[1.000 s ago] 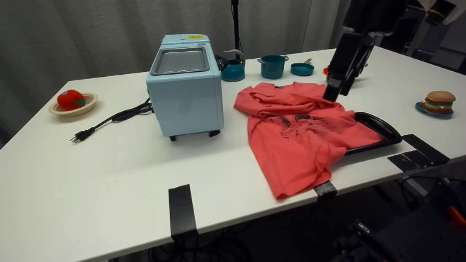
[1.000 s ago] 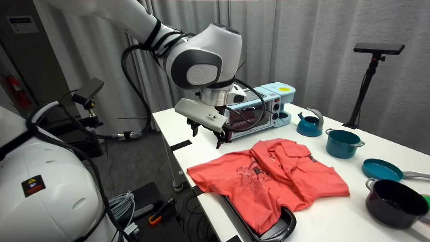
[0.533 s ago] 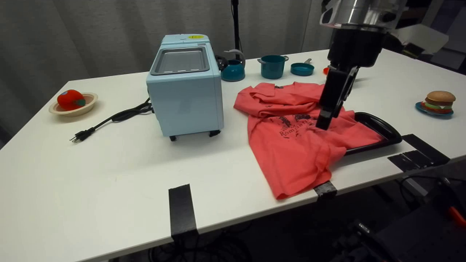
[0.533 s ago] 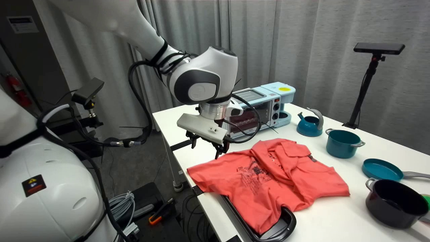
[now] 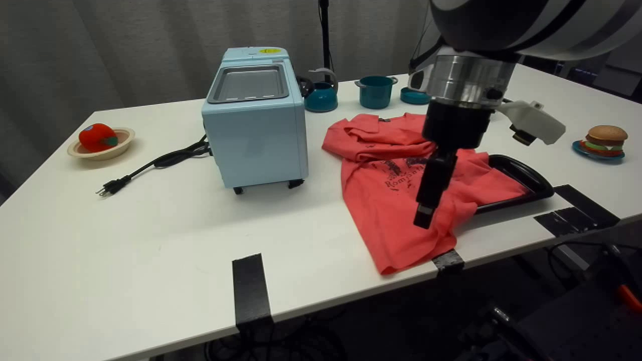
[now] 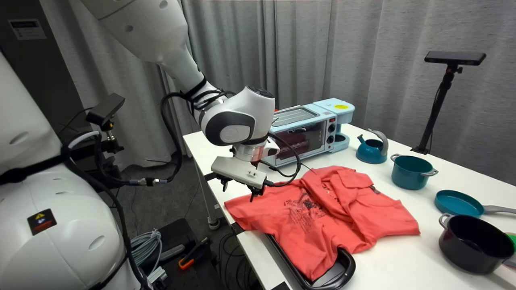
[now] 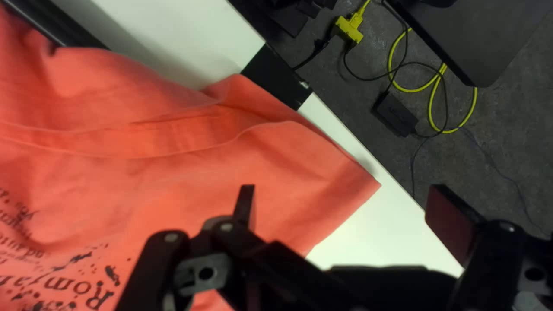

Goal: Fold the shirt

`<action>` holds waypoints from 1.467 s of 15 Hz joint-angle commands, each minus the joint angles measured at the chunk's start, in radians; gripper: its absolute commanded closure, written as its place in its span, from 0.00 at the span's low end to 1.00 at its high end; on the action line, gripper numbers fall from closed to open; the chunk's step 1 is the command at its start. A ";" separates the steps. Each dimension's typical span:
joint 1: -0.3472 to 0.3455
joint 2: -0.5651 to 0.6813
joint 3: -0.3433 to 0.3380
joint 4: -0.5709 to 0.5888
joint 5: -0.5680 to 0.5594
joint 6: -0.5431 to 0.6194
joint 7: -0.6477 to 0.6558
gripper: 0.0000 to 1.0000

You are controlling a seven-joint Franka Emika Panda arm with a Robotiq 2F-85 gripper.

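Hanging above the rumpled shirt [image 5: 383, 220], the hand [image 7: 343, 205] had its fingers [image 7: 449, 224] apart; the shirt lay on the worktop [image 5: 150, 265], partly over a black tray [image 5: 544, 189], right of the light-blue oven [image 5: 256, 145].

White tabletop [image 5: 150, 250] bright, floor [image 6: 169, 201] dim; soft shadow beside blue oven [image 5: 256, 143].

Coral shirt [image 6: 322, 213] — wrinkled, print upward.

The tabletop [image 5: 140, 265] lies free at lower left in an exterior view, a toaster oven [image 5: 256, 145] blocking left-centre, a baking tray [image 5: 540, 188] right.
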 commanded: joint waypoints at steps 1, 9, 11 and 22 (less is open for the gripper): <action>-0.007 0.108 0.058 0.028 0.058 0.115 -0.083 0.00; -0.099 0.310 0.215 0.094 0.116 0.282 -0.179 0.00; -0.139 0.347 0.246 0.112 0.092 0.296 -0.175 0.00; -0.263 0.381 0.346 0.156 0.074 0.287 -0.157 0.77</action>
